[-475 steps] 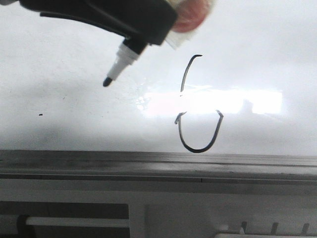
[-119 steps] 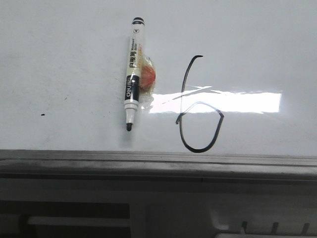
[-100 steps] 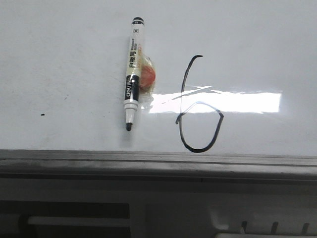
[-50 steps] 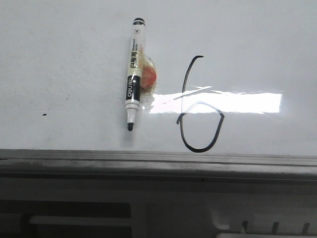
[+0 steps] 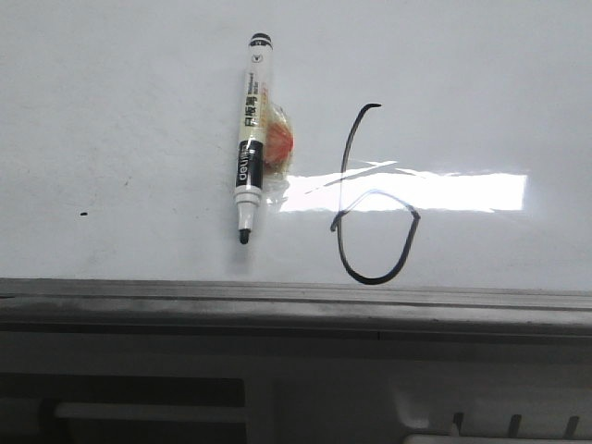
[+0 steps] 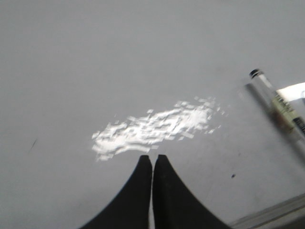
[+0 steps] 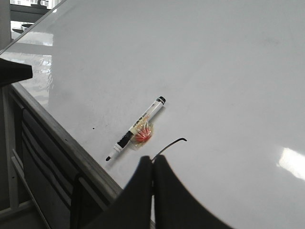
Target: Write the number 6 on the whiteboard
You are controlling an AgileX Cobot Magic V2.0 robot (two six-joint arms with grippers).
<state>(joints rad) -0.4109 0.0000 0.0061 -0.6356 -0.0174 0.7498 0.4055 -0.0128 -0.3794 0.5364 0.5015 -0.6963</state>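
Note:
The number 6 is drawn in thin black line on the whiteboard, close to its grey rail. Its stem tip shows in the right wrist view; the loop is hidden behind my fingers. The uncapped marker lies flat left of the 6, tip toward the rail, with an orange-red piece wrapped in clear film beside it. It also shows in the left wrist view and the right wrist view. My left gripper is shut and empty above bare board. My right gripper is shut and empty, out of the front view.
A grey metal rail runs along the board's near edge, with dark frame parts below it. A tiny black speck sits left of the marker. A bright light reflection crosses the 6.
4.8 s ago a gripper held the marker above the board, left of the 6. Since 1.2 s ago the marker lies on the board and nothing has moved.

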